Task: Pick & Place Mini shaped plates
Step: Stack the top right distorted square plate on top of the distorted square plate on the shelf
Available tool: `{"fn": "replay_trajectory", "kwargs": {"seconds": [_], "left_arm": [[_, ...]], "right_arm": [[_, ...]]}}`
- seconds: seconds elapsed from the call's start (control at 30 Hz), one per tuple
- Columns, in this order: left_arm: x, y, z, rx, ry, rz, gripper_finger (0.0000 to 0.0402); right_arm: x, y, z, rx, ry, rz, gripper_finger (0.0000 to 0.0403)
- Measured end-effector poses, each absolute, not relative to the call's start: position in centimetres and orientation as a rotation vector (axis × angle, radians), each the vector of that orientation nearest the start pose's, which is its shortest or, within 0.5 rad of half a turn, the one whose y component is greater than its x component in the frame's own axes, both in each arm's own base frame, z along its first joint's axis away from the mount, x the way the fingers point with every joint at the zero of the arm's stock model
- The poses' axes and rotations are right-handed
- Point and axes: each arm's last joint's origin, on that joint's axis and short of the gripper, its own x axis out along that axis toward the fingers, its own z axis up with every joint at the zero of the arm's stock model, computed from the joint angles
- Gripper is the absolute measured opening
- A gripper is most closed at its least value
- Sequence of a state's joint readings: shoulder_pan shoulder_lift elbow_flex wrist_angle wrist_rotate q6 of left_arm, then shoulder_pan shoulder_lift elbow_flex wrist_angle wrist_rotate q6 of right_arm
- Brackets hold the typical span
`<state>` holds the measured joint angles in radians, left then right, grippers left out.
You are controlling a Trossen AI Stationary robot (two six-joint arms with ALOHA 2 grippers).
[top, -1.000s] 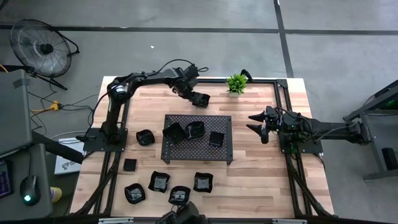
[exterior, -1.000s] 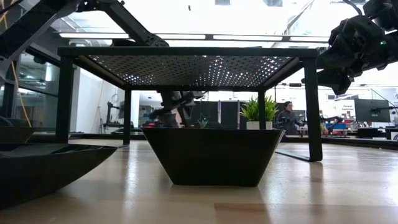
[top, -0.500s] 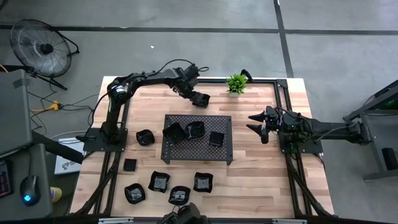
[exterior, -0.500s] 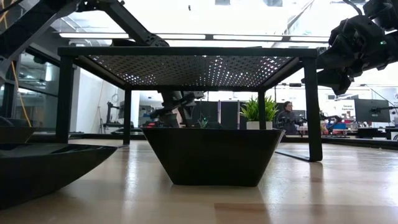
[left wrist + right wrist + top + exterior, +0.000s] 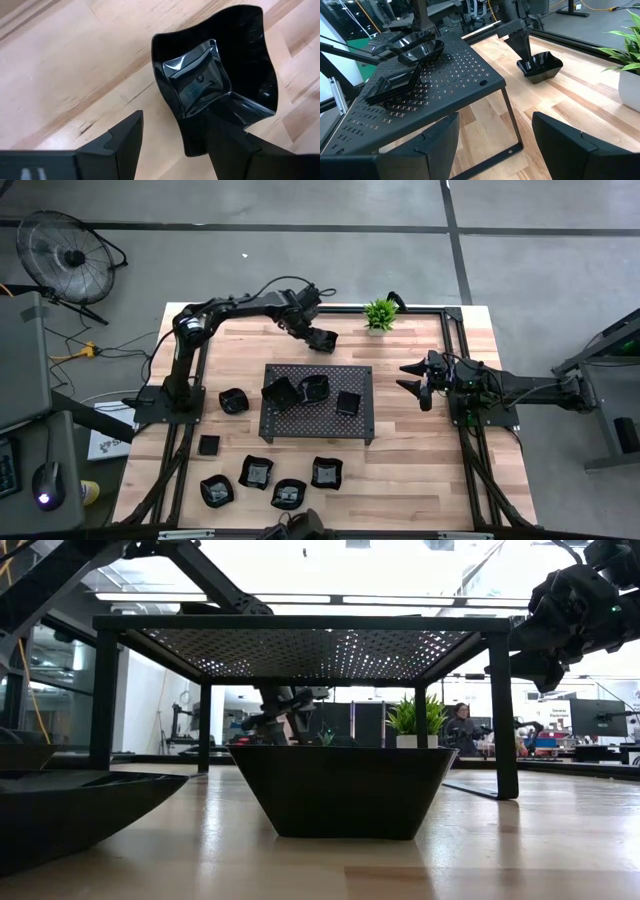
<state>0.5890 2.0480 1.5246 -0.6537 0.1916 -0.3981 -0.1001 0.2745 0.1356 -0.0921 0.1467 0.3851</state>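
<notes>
**Left claw at a dish behind the tray**

The left claw (image 5: 322,338) is spread, one finger reaching into a wavy black dish (image 5: 215,75) that sits on the desk (image 5: 420,470) behind the perforated tray (image 5: 318,428). Whether it is gripping cannot be told. Three dishes (image 5: 300,390) sit on the tray; six more (image 5: 258,472) wait in front and left. The right claw (image 5: 412,378) hovers spread beside the tray. The plant (image 5: 380,313) stands near.

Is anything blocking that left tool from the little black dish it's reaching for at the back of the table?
Nothing visible does. The left tool is already at the wavy-rimmed dish, with one open finger reaching over its rim and the other finger beside it over bare wood. The perforated tray stands nearer the front, out of the way.
</notes>
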Motion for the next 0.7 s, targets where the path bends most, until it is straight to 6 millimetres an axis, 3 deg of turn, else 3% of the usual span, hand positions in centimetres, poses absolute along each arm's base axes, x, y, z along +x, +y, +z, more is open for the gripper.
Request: {"fn": "replay_trajectory", "kwargs": {"seconds": [0.7], "left_arm": [[35.8, 22.6, 16.1, -0.86, 1.066, 0.484, 0.0197]], "right_arm": [[11.0, -1.5, 17.8, 0.376, 0.181, -0.289, 0.0246]]}}
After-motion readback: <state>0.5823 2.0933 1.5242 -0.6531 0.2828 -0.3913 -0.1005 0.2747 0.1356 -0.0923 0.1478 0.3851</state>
